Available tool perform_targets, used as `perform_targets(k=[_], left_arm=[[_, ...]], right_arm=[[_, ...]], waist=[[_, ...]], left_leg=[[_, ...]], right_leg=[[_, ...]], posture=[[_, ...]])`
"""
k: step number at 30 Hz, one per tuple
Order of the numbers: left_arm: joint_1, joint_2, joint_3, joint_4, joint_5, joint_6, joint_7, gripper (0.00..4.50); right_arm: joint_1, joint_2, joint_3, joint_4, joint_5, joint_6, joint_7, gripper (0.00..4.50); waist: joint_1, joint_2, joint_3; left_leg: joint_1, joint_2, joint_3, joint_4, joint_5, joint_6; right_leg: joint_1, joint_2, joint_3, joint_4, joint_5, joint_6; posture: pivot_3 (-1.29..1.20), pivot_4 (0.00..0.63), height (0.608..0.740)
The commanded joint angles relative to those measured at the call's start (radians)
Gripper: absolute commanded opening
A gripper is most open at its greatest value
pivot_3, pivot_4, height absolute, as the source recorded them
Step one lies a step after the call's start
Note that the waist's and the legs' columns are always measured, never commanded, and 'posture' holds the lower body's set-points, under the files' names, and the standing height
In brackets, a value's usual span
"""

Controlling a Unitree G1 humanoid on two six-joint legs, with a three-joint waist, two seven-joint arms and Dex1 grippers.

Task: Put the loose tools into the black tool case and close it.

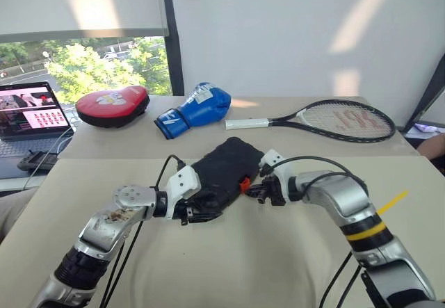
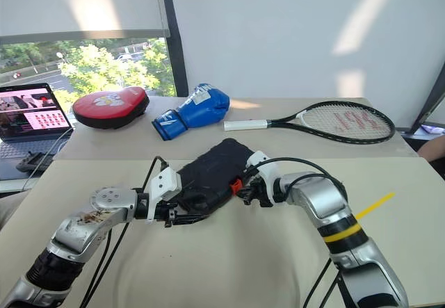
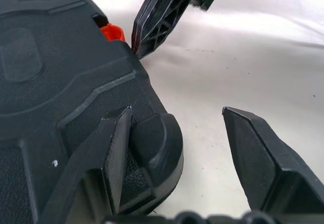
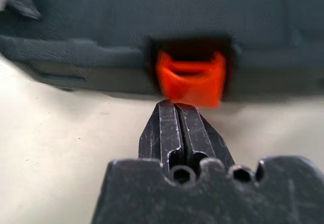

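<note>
Right wrist view, orange latch (image 4: 191,80) at pinched jaws' tips, case (image 4: 152,21) closed

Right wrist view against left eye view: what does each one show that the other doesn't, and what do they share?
The right wrist view alone gives the close look: the right gripper shut, its tips right at the orange latch.

The left eye view alone shows the surroundings: the left gripper at the case's near corner, the red pad, blue boxing glove, tennis racket and laptop.

Both show the closed black tool case, its latch, the right gripper and the table.
</note>
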Motion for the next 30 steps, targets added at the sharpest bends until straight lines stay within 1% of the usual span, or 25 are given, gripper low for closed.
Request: perform_targets(k=[1, 5, 7, 10, 11, 12, 14, 15, 16, 17, 18, 19, 22, 24, 25, 26, 27, 30], left_arm=[[0.036, 0.004, -0.031, 0.008, 0.017, 0.032, 0.004, 3.11], [0.050, 0.003, -0.030, 0.003, 0.020, 0.020, 0.012, 3.11], [0.060, -0.003, -0.019, 0.000, 0.014, 0.011, 0.020, 3.11], [0.084, -0.033, 0.033, -0.018, -0.017, 0.010, 0.056, 3.11], [0.103, -0.072, 0.084, -0.028, -0.070, 0.002, 0.068, 3.11], [0.116, -0.089, 0.119, -0.040, -0.100, -0.009, 0.071, 3.11], [0.153, -0.090, 0.210, -0.088, -0.199, 0.031, 0.057, 3.11], [0.177, -0.088, 0.259, -0.115, -0.241, 0.047, 0.065, 3.34], [0.204, -0.081, 0.293, -0.141, -0.270, 0.057, 0.071, 3.57], [0.233, -0.073, 0.325, -0.168, -0.297, 0.064, 0.072, 3.71], [0.258, -0.066, 0.352, -0.188, -0.317, 0.069, 0.076, 4.14], [0.279, -0.060, 0.374, -0.204, -0.330, 0.072, 0.082, 4.47], [0.386, -0.015, 0.465, -0.247, -0.365, 0.075, 0.071, 4.50], [0.445, 0.005, 0.509, -0.267, -0.390, 0.087, 0.072, 4.50], [0.484, 0.017, 0.537, -0.279, -0.397, 0.085, 0.070, 4.50], [0.516, 0.027, 0.563, -0.289, -0.410, 0.087, 0.069, 4.50], [0.545, 0.038, 0.585, -0.297, -0.424, 0.088, 0.063, 4.50], [0.602, 0.047, 0.624, -0.293, -0.390, 0.042, 0.074, 4.50]], right_arm=[[-0.072, 0.050, -0.001, 0.046, -0.023, -0.083, 0.020, 0.02], [-0.073, 0.062, -0.012, 0.051, -0.041, -0.117, 0.041, 0.02], [-0.048, 0.054, -0.026, 0.022, -0.044, -0.148, 0.048, 0.02], [0.043, -0.006, -0.065, -0.104, -0.042, -0.211, 0.069, 0.02], [0.093, -0.032, -0.103, -0.166, -0.026, -0.232, 0.078, 0.02], [0.140, -0.053, -0.147, -0.224, -0.006, -0.247, 0.081, 0.02], [0.260, -0.075, -0.301, -0.361, 0.047, -0.288, 0.058, 0.58], [0.333, -0.103, -0.366, -0.437, 0.081, -0.294, 0.080, 0.78], [0.396, -0.128, -0.418, -0.494, 0.105, -0.295, 0.097, 1.12], [0.457, -0.150, -0.466, -0.542, 0.126, -0.295, 0.111, 1.41], [0.512, -0.165, -0.512, -0.579, 0.143, -0.298, 0.116, 1.76], [0.559, -0.175, -0.554, -0.606, 0.158, -0.300, 0.113, 2.10], [0.731, -0.172, -0.731, -0.693, 0.218, -0.320, 0.119, 3.07], [0.826, -0.174, -0.799, -0.728, 0.226, -0.352, 0.135, 3.80], [0.887, -0.172, -0.844, -0.745, 0.226, -0.372, 0.147, 4.09], [0.939, -0.171, -0.881, -0.759, 0.224, -0.391, 0.157, 4.47], [0.984, -0.171, -0.912, -0.770, 0.226, -0.406, 0.168, 4.47], [1.069, -0.174, -0.970, -0.788, 0.244, -0.430, 0.182, 4.47]], waist=[[-0.001, 0.000, 0.000], [-0.001, 0.000, 0.000], [-0.002, 0.000, 0.000], [0.002, 0.000, 0.000], [0.004, 0.001, 0.000], [0.005, 0.001, 0.000], [0.008, 0.001, 0.000], [0.010, 0.001, 0.000], [0.011, 0.002, 0.000], [0.016, 0.002, 0.000], [0.020, 0.002, 0.000], [0.022, 0.002, 0.000], [0.030, 0.002, 0.000], [0.030, 0.002, 0.000], [0.030, 0.002, 0.000], [0.031, 0.002, 0.000], [0.031, 0.002, 0.000], [0.032, 0.003, 0.001]], left_leg=[[0.000, 0.000, 0.000, 0.000, 0.000, 0.000], [0.000, 0.001, 0.000, -0.001, 0.000, -0.001], [-0.001, 0.001, 0.000, -0.001, 0.001, -0.001], [-0.001, 0.001, 0.000, -0.002, 0.001, -0.002], [-0.002, 0.001, 0.000, -0.002, 0.001, -0.002], [-0.002, 0.001, -0.001, -0.002, 0.001, -0.002], [-0.004, 0.001, -0.001, -0.002, 0.000, -0.002], [-0.006, 0.001, -0.002, -0.002, 0.000, -0.002], [-0.006, 0.001, -0.002, -0.002, 0.000, -0.002], [-0.006, 0.001, -0.003, -0.002, 0.000, -0.002], [-0.007, 0.001, -0.003, -0.002, 0.000, -0.002], [-0.007, 0.001, -0.003, -0.002, -0.001, -0.002], [-0.005, 0.001, -0.003, -0.001, -0.003, -0.002], [-0.003, 0.001, -0.003, -0.002, -0.003, -0.002], [-0.003, 0.001, -0.003, -0.002, -0.005, 0.001], [-0.002, 0.001, -0.003, -0.001, -0.006, 0.002], [-0.002, 0.001, -0.003, -0.001, -0.006, 0.003], [0.000, 0.002, -0.003, -0.001, -0.006, 0.003]], right_leg=[[0.000, 0.000, 0.000, 0.000, 0.000, 0.000], [-0.001, 0.001, 0.000, 0.001, 0.000, 0.000], [-0.002, 0.000, 0.000, 0.001, 0.000, 0.000], [-0.003, 0.000, 0.000, 0.000, 0.000, 0.000], [-0.003, 0.000, 0.000, 0.000, 0.000, 0.000], [-0.003, 0.000, 0.000, -0.001, 0.000, 0.000], [-0.004, -0.001, 0.000, -0.001, -0.001, 0.001], [-0.004, -0.003, 0.000, -0.001, -0.001, 0.001], [-0.005, -0.003, 0.001, -0.001, -0.001, 0.002], [-0.005, -0.003, 0.000, -0.001, -0.001, 0.002], [-0.005, -0.003, 0.000, -0.002, -0.001, 0.002], [-0.004, -0.004, 0.000, -0.003, -0.002, 0.003], [-0.002, -0.005, 0.001, -0.004, -0.002, 0.003], [-0.001, -0.006, 0.002, -0.003, -0.002, 0.002], [-0.001, -0.006, 0.002, -0.003, -0.002, 0.002], [0.000, -0.005, 0.002, -0.003, -0.002, 0.002], [0.000, -0.005, 0.002, -0.003, -0.002, 0.002], [0.001, -0.005, 0.002, -0.003, -0.003, 0.002]], posture=[[0.00, 0.150, 0.740], [0.00, 0.150, 0.740], [0.00, 0.150, 0.740], [0.00, 0.150, 0.740], [0.00, 0.150, 0.740], [0.00, 0.150, 0.740], [0.00, 0.150, 0.740], [0.00, 0.150, 0.740], [0.00, 0.150, 0.740], [0.00, 0.150, 0.740], [0.00, 0.150, 0.740], [0.00, 0.150, 0.740], [0.00, 0.150, 0.740], [0.00, 0.150, 0.740], [0.00, 0.150, 0.740], [0.00, 0.150, 0.740], [0.00, 0.150, 0.740], [0.00, 0.150, 0.740]])
